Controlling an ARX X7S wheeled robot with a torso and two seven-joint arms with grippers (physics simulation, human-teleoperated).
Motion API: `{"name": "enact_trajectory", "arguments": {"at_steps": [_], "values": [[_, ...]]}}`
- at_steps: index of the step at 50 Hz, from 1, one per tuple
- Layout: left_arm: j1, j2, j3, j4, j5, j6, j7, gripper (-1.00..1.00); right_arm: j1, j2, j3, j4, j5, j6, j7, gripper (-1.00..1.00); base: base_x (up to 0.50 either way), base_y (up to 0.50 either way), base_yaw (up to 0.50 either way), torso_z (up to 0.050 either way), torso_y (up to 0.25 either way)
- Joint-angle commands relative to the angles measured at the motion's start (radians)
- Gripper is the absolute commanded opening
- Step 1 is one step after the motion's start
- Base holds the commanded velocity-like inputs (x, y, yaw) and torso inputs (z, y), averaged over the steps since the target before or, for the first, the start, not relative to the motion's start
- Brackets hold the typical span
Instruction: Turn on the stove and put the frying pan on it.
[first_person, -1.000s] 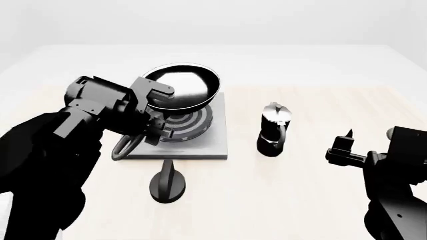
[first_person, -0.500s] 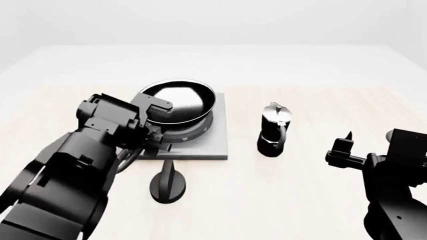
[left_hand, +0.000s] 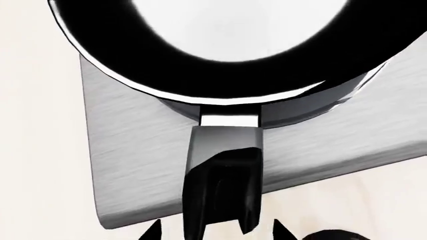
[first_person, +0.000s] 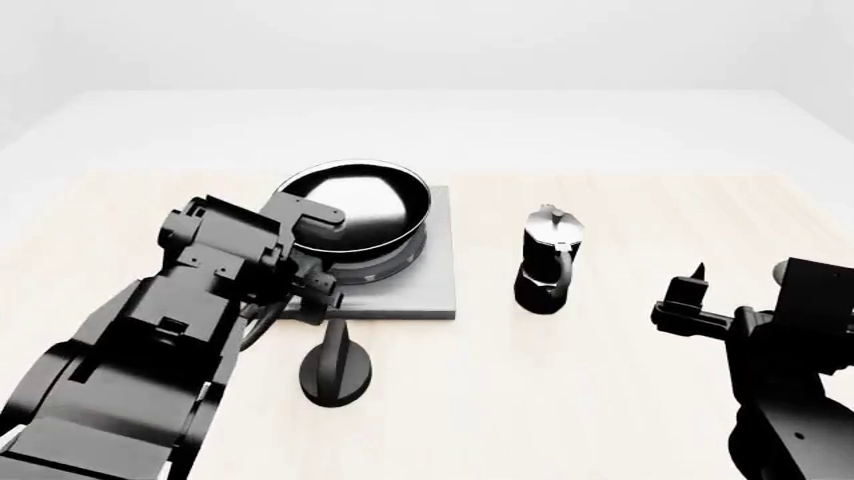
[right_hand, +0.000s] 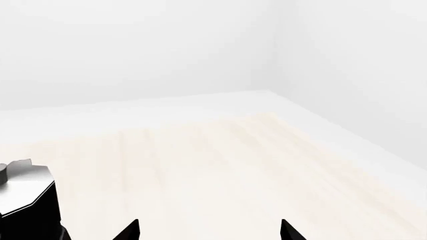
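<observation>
One frying pan sits on the stove, its handle lying between the left gripper's spread jaws, untouched. That arm reaches forward over the table. The right gripper hovers well apart beside the moka pot, jaws apart.

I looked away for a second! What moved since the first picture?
The left arm lowered the pan from tilted above the burner down flat onto the stove, and its pincer came down with the handle. The moka pot, knob and right arm stayed put.
</observation>
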Motion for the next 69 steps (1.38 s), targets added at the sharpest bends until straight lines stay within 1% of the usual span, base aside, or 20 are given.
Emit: {"name": "enact_trajectory", "arguments": {"at_steps": [1, 11, 16, 17, 20, 22, 27, 30, 31, 33, 35, 37, 39, 41, 43, 44, 45, 53, 60, 69], "values": [[-0.009, 0.001, -0.042, -0.001, 0.037, -0.003, 0.026, 1.00, -0.004, 0.001, -0.001, 0.003, 0.002, -0.005, 0.002, 1.00, 0.00, 0.00, 0.00, 0.000, 0.000], [-0.054, 0.006, -0.004, -0.001, 0.059, -0.010, 0.078, 1.00, -0.003, 0.004, 0.002, -0.003, 0.007, 0.001, 0.005, 1.00, 0.00, 0.00, 0.00, 0.000, 0.000], [-0.209, 0.014, 0.082, 0.008, 0.092, -0.061, 0.199, 1.00, 0.002, 0.008, -0.002, -0.011, 0.008, 0.012, 0.009, 1.00, 0.00, 0.00, 0.00, 0.000, 0.000], [-0.222, 0.009, 0.096, 0.042, 0.096, -0.093, 0.226, 1.00, 0.003, 0.008, -0.004, -0.012, 0.007, 0.013, 0.010, 1.00, 0.00, 0.00, 0.00, 0.000, 0.000], [-0.238, -0.090, 0.176, 0.457, 0.112, -0.390, 0.330, 1.00, 0.007, 0.006, -0.011, -0.014, 0.008, 0.013, 0.010, 1.00, 0.00, 0.00, 0.00, 0.000, 0.000], [-0.279, -0.130, 0.206, 0.603, 0.108, -0.497, 0.373, 1.00, 0.010, 0.006, -0.015, -0.014, 0.009, 0.014, 0.010, 1.00, 0.00, 0.00, 0.00, 0.000, 0.000], [-0.355, -0.177, 0.190, 0.772, 0.060, -0.561, 0.490, 1.00, 0.019, 0.009, -0.021, -0.028, 0.012, 0.028, 0.012, 1.00, 0.00, 0.00, 0.00, 0.000, 0.002], [-0.451, -0.386, 0.219, 0.962, -0.390, -0.561, 0.054, 1.00, 0.024, 0.011, -0.022, -0.034, 0.014, 0.035, 0.014, 1.00, 0.00, 0.00, 0.00, 0.000, 0.000], [-0.441, -0.412, 0.189, 1.003, -0.540, -0.560, -0.096, 1.00, 0.025, 0.012, -0.023, -0.037, 0.015, 0.036, 0.014, 1.00, 0.00, 0.00, 0.00, 0.000, 0.000], [-0.347, -0.444, -0.001, 1.107, -0.840, -0.545, -0.384, 1.00, 0.035, 0.013, -0.032, -0.044, 0.015, 0.046, 0.016, 1.00, 0.00, 0.00, 0.00, 0.000, 0.000], [-0.294, -0.489, -0.005, 1.235, -1.140, -0.448, -0.323, 1.00, 0.040, 0.015, -0.039, -0.048, 0.014, 0.050, 0.016, 1.00, 0.00, 0.00, 0.00, 0.000, 0.000], [-0.207, -0.550, 0.016, 1.423, -1.116, -0.312, -0.252, 1.00, 0.049, 0.017, -0.049, -0.051, 0.012, 0.052, 0.017, 1.00, 0.00, 0.00, 0.00, 0.000, 0.000], [-0.131, -0.583, 0.012, 1.528, -1.113, -0.268, -0.263, 1.00, 0.053, 0.017, -0.054, -0.059, 0.016, 0.047, 0.012, 1.00, 0.00, 0.00, 0.00, 0.000, 0.000], [-0.006, -0.609, -0.048, 1.635, -1.133, -0.195, -0.327, 1.00, 0.067, 0.024, -0.078, -0.076, 0.003, 0.024, 0.011, 1.00, 0.00, 0.00, 0.00, 0.000, 0.000], [0.076, -0.631, -0.047, 1.708, -1.094, -0.101, -0.277, 1.00, 0.096, 0.030, -0.105, -0.084, 0.005, -0.007, -0.014, 1.00, 0.00, 0.00, 0.00, 0.000, 0.000], [0.111, -0.654, 0.018, 1.759, -1.003, -0.060, -0.247, 1.00, 0.111, 0.035, -0.127, -0.083, -0.007, -0.023, -0.017, 1.00, 0.00, 0.00, 0.00, 0.000, 0.000], [0.132, -0.655, 0.019, 1.764, -1.012, -0.037, -0.212, 1.00, 0.117, 0.040, -0.144, -0.086, -0.010, -0.041, -0.031, 1.00, 0.00, 0.00, 0.00, 0.000, 0.000], [0.149, -0.687, 0.201, 1.808, -0.826, 0.110, 0.069, 1.00, 0.160, 0.030, -0.220, -0.089, 0.022, -0.193, -0.149, 1.00, 0.00, 0.00, 0.00, 0.000, 0.000], [0.155, -0.671, 0.254, 1.780, -0.715, 0.179, 0.087, 1.00, 0.158, 0.026, -0.231, -0.108, 0.024, -0.229, -0.163, 1.00, 0.00, 0.00, 0.00, 0.000, 0.000], [0.162, -0.667, 0.261, 1.794, -0.705, 0.215, 0.105, 1.00, 0.155, 0.033, -0.240, -0.115, 0.011, -0.258, -0.164, 1.00, 0.00, 0.00, 0.00, 0.000, 0.000]]}}
